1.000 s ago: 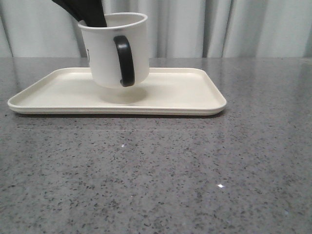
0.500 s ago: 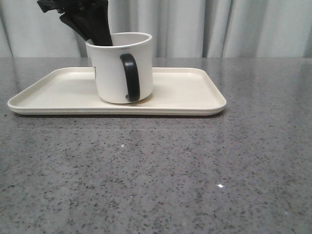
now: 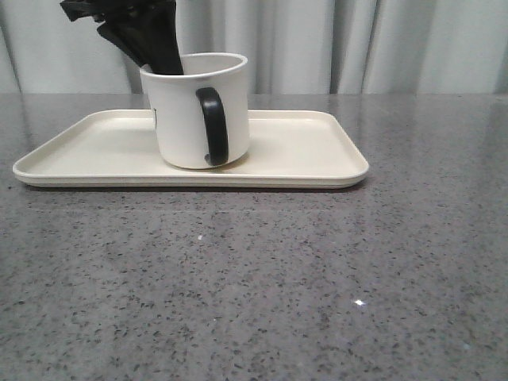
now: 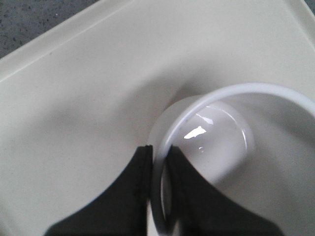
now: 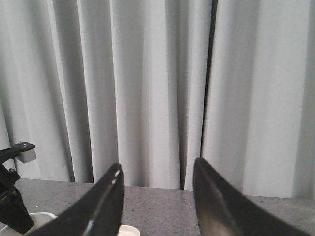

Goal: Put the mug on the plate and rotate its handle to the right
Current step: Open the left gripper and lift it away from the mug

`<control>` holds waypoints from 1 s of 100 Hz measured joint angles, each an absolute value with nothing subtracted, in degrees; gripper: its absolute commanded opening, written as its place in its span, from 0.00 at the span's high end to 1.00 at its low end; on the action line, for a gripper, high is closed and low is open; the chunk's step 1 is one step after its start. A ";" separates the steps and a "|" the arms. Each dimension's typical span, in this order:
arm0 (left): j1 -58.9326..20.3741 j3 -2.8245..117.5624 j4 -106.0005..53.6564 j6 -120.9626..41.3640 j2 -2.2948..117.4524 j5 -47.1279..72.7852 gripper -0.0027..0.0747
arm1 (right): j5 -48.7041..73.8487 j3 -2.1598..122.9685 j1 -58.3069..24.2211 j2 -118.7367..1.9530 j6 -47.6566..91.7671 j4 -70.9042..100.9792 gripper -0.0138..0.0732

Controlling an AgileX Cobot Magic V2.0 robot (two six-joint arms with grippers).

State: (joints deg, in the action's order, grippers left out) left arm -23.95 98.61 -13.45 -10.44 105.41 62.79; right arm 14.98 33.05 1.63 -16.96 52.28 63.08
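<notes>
Mug [image 3: 184,119] stood upright on the plate [image 3: 302,151], about at its middle, base flat on the cream surface. My left hand [image 4: 158,196] pinched the rim wall, 1 finger inside and 1 outside, a grip that leaves the body free to be turned. Handle [image 3: 213,125] faced the camera, so, in my judgement, the rotation to the right remained. My right hand [image 5: 156,196] hung spread and empty, well clear of the bench [image 3: 254,278].
</notes>
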 measured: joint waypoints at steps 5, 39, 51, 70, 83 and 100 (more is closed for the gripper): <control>-23.95 98.61 -13.45 -10.44 105.41 62.79 0.99 | 14.98 33.05 1.63 -16.96 52.28 63.08 0.44; -23.95 98.61 -14.33 -10.44 105.41 64.23 0.90 | 14.98 33.05 1.63 -16.96 52.28 63.08 0.44; -23.95 98.63 -14.33 -10.44 105.54 65.16 0.76 | 14.98 33.05 1.63 -16.96 52.28 63.08 0.44; -23.95 99.50 -14.55 -10.44 105.58 65.91 0.56 | 14.98 33.05 1.63 -16.96 52.28 63.08 0.44; -23.95 101.58 -14.93 -10.44 105.58 66.79 0.53 | 15.24 33.05 1.63 -16.96 52.28 63.08 0.44; -23.95 107.63 -15.67 -10.44 105.58 68.84 0.53 | 15.45 33.05 1.63 -16.96 52.28 63.08 0.44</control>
